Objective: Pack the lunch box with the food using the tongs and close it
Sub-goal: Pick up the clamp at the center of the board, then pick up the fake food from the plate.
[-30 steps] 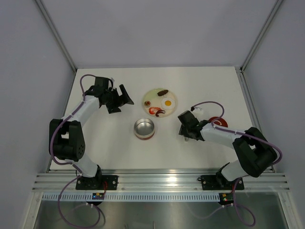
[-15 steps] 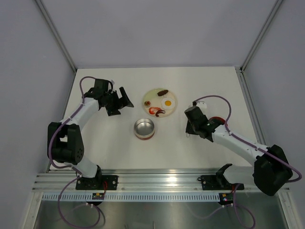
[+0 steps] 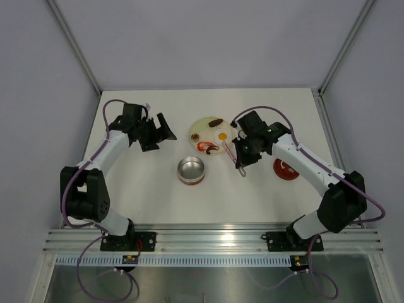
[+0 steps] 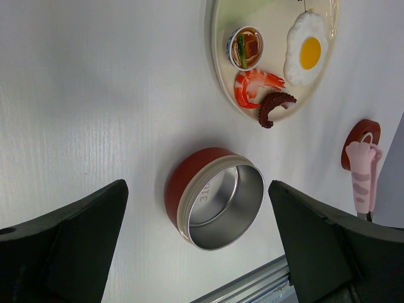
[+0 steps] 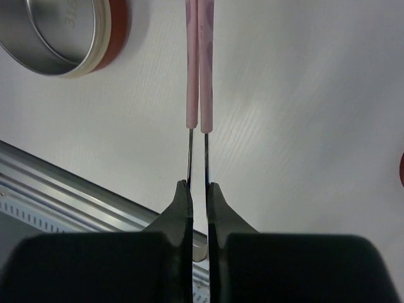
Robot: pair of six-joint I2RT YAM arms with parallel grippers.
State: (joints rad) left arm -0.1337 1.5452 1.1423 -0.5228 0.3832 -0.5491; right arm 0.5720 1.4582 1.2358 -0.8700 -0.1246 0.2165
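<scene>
None of the food is packed yet. The lunch box (image 4: 180, 192) is seen open and empty on the table (image 3: 145, 189), just on the near side of the plate (image 4: 273, 28). On that plate the fried egg (image 4: 308, 47), the sausage piece (image 3: 216, 121), the red-and-white curled strips (image 4: 255, 85) and a small bowl (image 4: 245, 47) are all left lying. The red lid (image 3: 285, 168) is set flat on the table, well apart from the tin on its left. One step can be judged done — the tongs (image 5: 205, 76) are picked up, their thin metal stems clamped between the closed fingers of the right gripper (image 3: 242, 159). The pink arms are pointed away from the wrist and pressed nearly together; whether their tips are touching the table cannot be told from these views. The left gripper (image 3: 161, 132) is held spread wide and empty, off to the left of the plate. Every food piece has to be carried over and the lid fitted, so most of the task is judged to be left. Against the frame of a second ago, the right arm is found swung up and to the left, from beside the lid to just beside the plate's right edge. The lid is now mostly uncovered, and the left arm, the tin and the food are seen practically where they were.
</scene>
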